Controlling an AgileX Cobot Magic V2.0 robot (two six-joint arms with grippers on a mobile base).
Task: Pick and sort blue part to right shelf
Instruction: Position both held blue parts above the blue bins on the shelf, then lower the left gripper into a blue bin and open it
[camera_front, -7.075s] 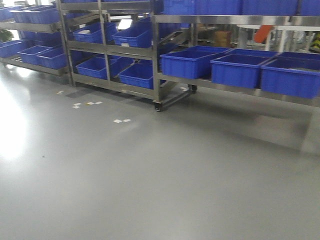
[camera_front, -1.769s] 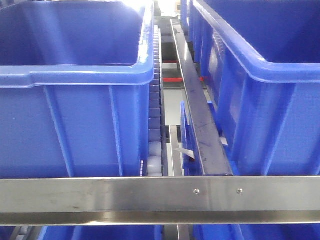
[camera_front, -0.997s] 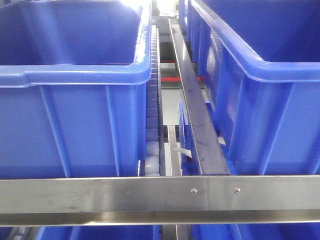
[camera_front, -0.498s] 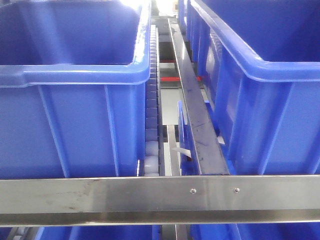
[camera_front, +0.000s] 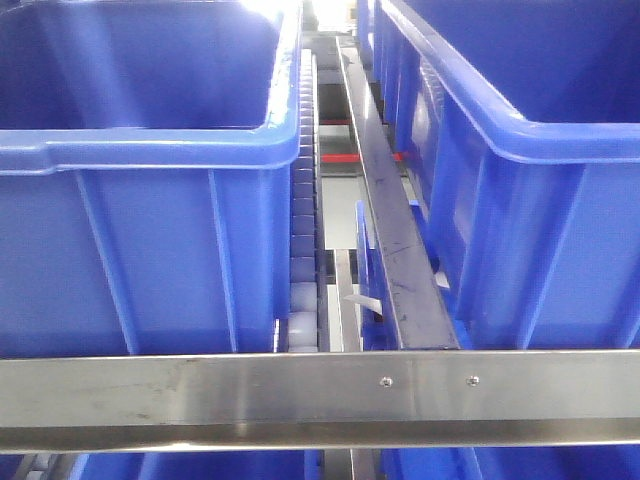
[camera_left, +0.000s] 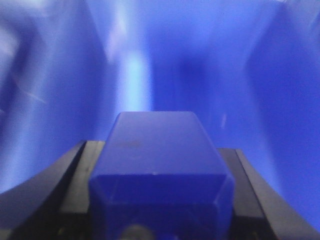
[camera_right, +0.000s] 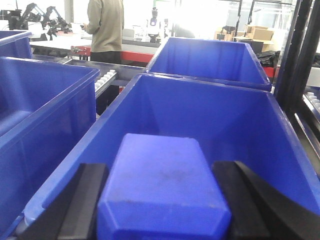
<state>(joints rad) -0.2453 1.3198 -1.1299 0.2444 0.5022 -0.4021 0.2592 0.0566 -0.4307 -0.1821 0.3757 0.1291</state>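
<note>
In the left wrist view, the blocky blue shape between the black fingers (camera_left: 75, 172) is part of my left gripper (camera_left: 159, 155) itself, which holds no part. Blurred blue bin walls (camera_left: 60, 75) surround it on all sides. The right wrist view has the same blue block, part (camera_right: 162, 172) of my right gripper (camera_right: 161, 200) itself, which holds no part, over the near rim of an open blue bin (camera_right: 215, 115) on the shelf. Neither gripper shows in the front view.
Two large blue bins (camera_front: 150, 240) (camera_front: 530, 230) sit on the rack behind a steel front rail (camera_front: 300, 395), with a roller track (camera_front: 305, 200) and a steel divider (camera_front: 385, 220) between them. More bins (camera_right: 205, 57) (camera_right: 45, 100) lie around; a person (camera_right: 106, 25) stands far back.
Seven seconds ago the front view faced the racks from across the floor; it is now right against the shelf. Over the last second it has barely shifted.
</note>
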